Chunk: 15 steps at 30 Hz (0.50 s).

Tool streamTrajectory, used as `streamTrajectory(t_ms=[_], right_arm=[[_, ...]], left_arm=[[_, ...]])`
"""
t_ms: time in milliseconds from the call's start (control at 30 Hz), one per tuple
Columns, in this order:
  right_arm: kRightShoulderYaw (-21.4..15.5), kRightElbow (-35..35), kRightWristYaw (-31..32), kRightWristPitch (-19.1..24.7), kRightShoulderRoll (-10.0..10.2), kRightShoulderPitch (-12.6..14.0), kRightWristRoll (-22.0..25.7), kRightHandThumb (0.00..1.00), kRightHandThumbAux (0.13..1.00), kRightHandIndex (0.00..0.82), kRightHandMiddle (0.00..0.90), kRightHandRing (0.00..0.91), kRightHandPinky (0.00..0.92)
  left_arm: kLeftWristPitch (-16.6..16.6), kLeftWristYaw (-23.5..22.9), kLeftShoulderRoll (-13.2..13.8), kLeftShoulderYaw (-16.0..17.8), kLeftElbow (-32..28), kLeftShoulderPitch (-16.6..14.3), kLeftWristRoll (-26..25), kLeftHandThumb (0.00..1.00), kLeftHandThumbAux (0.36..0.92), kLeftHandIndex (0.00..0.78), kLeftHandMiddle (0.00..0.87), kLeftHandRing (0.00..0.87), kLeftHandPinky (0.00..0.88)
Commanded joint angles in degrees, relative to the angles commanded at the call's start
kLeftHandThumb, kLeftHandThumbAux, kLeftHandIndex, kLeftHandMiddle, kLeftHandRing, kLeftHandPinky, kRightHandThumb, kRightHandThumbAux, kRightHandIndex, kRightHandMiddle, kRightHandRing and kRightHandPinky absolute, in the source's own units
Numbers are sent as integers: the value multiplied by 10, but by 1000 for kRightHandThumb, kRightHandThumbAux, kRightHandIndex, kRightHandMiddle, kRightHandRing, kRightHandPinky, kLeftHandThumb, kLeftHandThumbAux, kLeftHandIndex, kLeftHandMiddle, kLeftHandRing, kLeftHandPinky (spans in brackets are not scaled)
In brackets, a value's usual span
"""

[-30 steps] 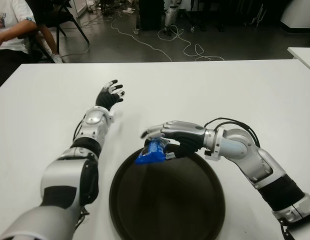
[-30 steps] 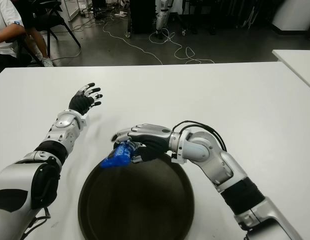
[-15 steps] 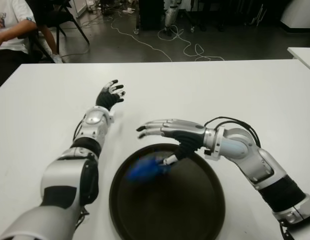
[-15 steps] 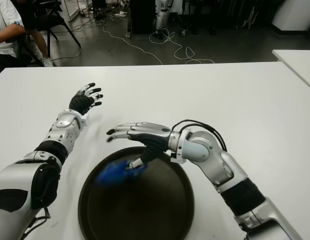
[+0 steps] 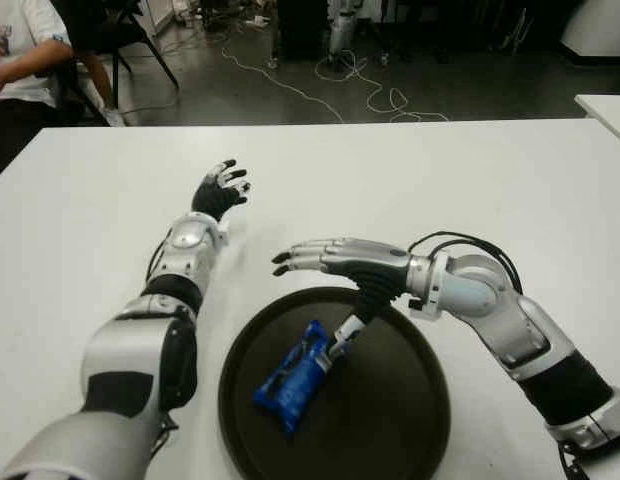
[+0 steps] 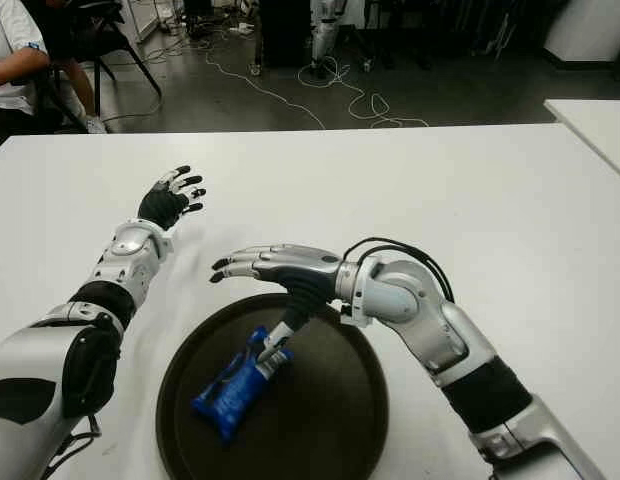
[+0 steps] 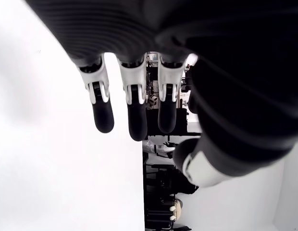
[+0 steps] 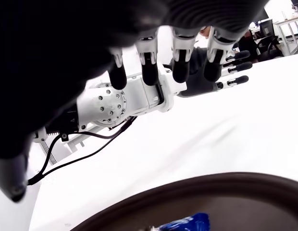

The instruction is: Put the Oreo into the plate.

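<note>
Head view: I see the blue Oreo pack (image 5: 298, 374) lying inside the dark plate (image 5: 410, 420), left of its centre. My right hand (image 5: 335, 262) hovers over the plate's far rim, fingers spread, thumb tip at the pack. My left hand (image 5: 219, 192) shows beyond the plate, to its left.

Left wrist: fingers (image 7: 131, 108) apart, empty.

Right wrist: fingers (image 8: 149, 62) extended, nothing held; pack below.
</note>
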Motion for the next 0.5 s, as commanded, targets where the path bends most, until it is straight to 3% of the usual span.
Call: streamTrajectory(t_ms=[500], right_arm=[[-8,-1,-10,-3,-6,1,-15,0,514,0,15,4,6]], left_arm=[[-2,0,-2,2,-1,-1,-2,4,809,93,173,185,199]])
